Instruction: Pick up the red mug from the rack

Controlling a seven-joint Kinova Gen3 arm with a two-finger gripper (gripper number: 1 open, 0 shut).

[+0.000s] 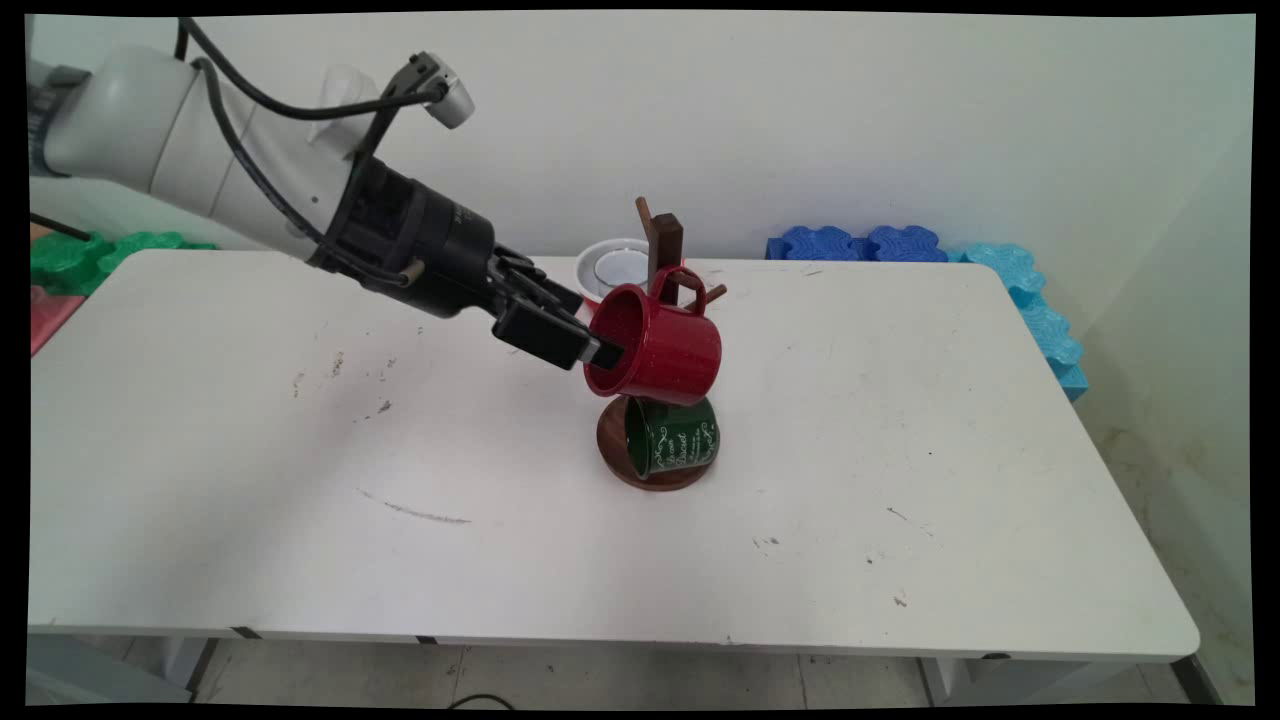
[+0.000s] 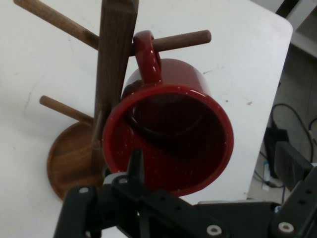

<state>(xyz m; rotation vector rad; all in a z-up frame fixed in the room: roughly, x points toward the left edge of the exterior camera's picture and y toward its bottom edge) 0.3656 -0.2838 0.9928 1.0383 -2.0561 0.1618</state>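
A red enamel mug (image 1: 665, 350) lies on its side in the air, mouth toward my gripper (image 1: 600, 355), its handle looped over an upper peg (image 2: 185, 39) of the wooden mug tree (image 1: 665, 240). The gripper (image 2: 126, 171) is open at the red mug (image 2: 168, 134) at the lower rim, both fingers still outside the mouth. A green mug (image 1: 675, 438) with white lettering hangs on a lower peg just beneath, above the tree's round base (image 1: 650, 478). In the hand view the tree's post (image 2: 114, 64) rises left of the mug.
A white bowl (image 1: 612, 265) sits behind the mug tree near the table's far edge. Blue foam tiles (image 1: 860, 243) and light blue ones (image 1: 1040, 320) line the far right side. Green foam tiles (image 1: 80, 255) and a red piece (image 1: 50, 315) lie at the far left.
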